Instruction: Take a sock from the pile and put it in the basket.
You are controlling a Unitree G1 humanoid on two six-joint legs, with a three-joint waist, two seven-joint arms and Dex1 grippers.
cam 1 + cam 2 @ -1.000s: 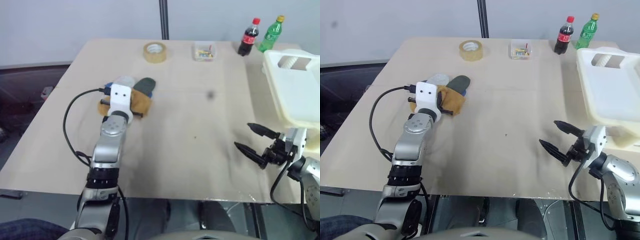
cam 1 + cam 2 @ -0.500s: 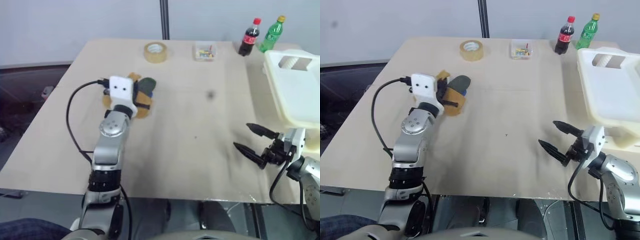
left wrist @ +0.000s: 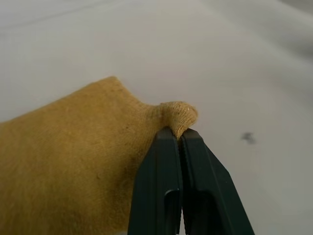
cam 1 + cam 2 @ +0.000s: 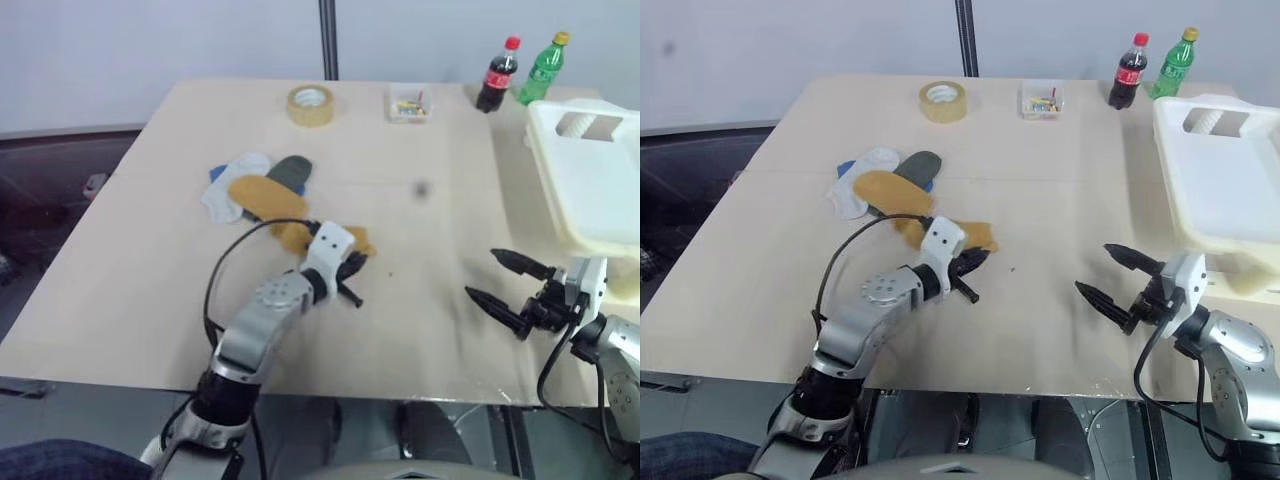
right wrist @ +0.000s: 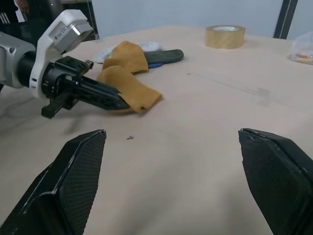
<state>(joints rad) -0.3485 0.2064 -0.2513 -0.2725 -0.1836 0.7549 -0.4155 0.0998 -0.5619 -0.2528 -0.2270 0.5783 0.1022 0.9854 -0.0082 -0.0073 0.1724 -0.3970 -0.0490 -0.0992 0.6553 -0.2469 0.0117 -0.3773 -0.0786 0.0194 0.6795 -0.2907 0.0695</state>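
Carrying step: left gripper [image 4: 970,272], jaws pinched shut on one edge of a mustard sock [image 4: 975,236], sock trailing back toward the pile [image 4: 885,180]. Long axis: pile to basket [image 4: 1225,190], pinched end leading. Advice: lift clear of the table before crossing. Right gripper [image 4: 1110,280], spread wide, empty, near the basket.

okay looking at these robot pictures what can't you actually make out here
- Basket: cut off by the right edge in both eye views, so its right side is unseen.
- Mustard sock in the left gripper: the left wrist view's edge cuts it off, and in the eye views the gripper covers part of it.
- Small clear box: its contents are too small to identify.
- Pile: the socks overlap, so their number is unclear.
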